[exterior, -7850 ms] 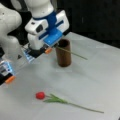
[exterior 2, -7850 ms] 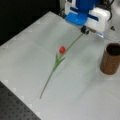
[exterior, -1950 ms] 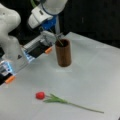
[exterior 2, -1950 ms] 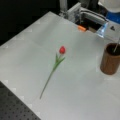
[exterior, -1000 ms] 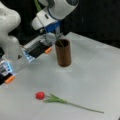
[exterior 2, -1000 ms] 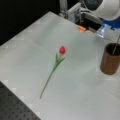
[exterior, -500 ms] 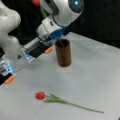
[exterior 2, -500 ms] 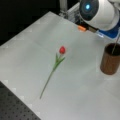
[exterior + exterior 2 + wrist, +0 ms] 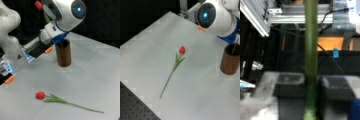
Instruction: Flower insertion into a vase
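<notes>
The dark brown vase (image 9: 63,53) stands upright on the white table, at a front view's right (image 9: 229,63). My gripper (image 9: 311,86) is shut on a flower's green stem (image 9: 311,47), which runs straight up between the two dark pads (image 9: 290,85). In a front view the gripper (image 9: 59,43) sits at the vase's mouth, mostly hidden by the wrist. The held flower's red head (image 9: 38,5) is high above it, and the stem's lower end (image 9: 235,46) dips into the vase. A second red flower (image 9: 40,95) lies flat on the table (image 9: 182,50), apart from the vase.
The arm's big white joint (image 9: 215,16) hangs over the table's far side beside the vase. Orange-tabbed fixtures (image 9: 10,79) and a blue-lit unit (image 9: 27,56) line the table's left edge. A black perforated board (image 9: 135,110) borders a front view's bottom left.
The wrist has swung round and the white joint has come into view above the vase. The held flower has tipped more upright, head up. The lying flower has not moved.
</notes>
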